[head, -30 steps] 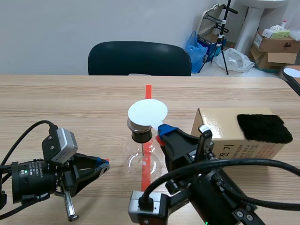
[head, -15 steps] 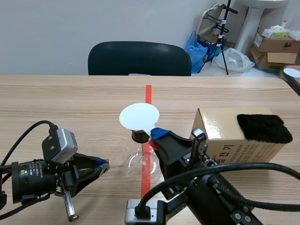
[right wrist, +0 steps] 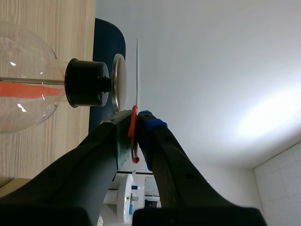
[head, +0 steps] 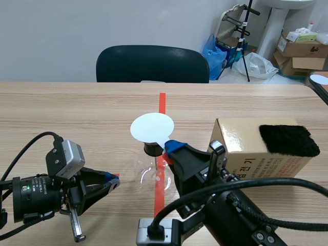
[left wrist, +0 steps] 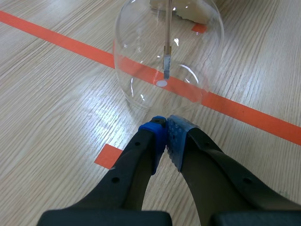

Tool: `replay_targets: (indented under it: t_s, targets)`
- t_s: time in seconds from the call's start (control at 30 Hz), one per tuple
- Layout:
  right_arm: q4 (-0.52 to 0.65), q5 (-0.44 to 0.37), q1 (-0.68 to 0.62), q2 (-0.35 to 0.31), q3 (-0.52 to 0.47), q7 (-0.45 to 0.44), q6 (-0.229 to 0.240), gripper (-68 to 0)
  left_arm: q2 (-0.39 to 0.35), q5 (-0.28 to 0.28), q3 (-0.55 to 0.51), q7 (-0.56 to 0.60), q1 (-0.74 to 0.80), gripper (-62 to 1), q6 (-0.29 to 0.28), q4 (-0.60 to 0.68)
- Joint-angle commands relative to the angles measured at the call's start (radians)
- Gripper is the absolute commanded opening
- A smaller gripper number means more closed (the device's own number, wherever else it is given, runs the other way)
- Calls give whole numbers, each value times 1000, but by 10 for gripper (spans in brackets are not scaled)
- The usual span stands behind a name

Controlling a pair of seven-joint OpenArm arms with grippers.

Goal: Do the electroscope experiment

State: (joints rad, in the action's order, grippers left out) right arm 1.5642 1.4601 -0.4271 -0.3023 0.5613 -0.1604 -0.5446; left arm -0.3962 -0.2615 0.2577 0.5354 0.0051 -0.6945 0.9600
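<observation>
The electroscope is a clear glass flask (head: 150,177) with a black stopper (head: 151,149), standing on the orange-red tape line. My right gripper (head: 170,147) is shut on the red handle of a white disc (head: 152,127), which hovers just over the electroscope's top. In the right wrist view the disc (right wrist: 138,70) is edge-on, a small gap from the metal plate (right wrist: 118,81) above the stopper (right wrist: 84,82). My left gripper (head: 114,179) rests low at the left, shut on nothing, its tips (left wrist: 165,136) just short of the flask (left wrist: 167,52). A thin rod hangs inside the glass.
A cardboard box (head: 246,151) stands right of the flask with a black furry cloth (head: 288,139) on top. A dark chair (head: 152,64) sits behind the far table edge. Bare wood lies at the left and the far side.
My right gripper has carried the white disc a little to the left, so it now covers the electroscope's metal top. The left arm has stayed still.
</observation>
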Motion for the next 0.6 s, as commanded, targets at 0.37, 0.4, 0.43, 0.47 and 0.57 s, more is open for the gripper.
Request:
replay_targets:
  t_s: [0.37,0.4,0.43,0.47,0.57]
  targets:
    - [9,1,14,-8,-4,104,-11,-665,2,13,-3,18,-8,-577,-2,22]
    - [9,1,14,-8,-4,128,-11,-665,2,13,-3,18,-8,-577,-2,22]
    - [9,1,14,-8,-4,153,-11,-665,2,13,-3,18,-8,-577,-2,22]
    - [9,1,14,-8,-4,180,-11,-665,2,13,-3,18,-8,-577,-2,22]
    - [9,1,14,-8,-4,272,-11,-665,2,13,-3,18,-8,-577,-2,22]
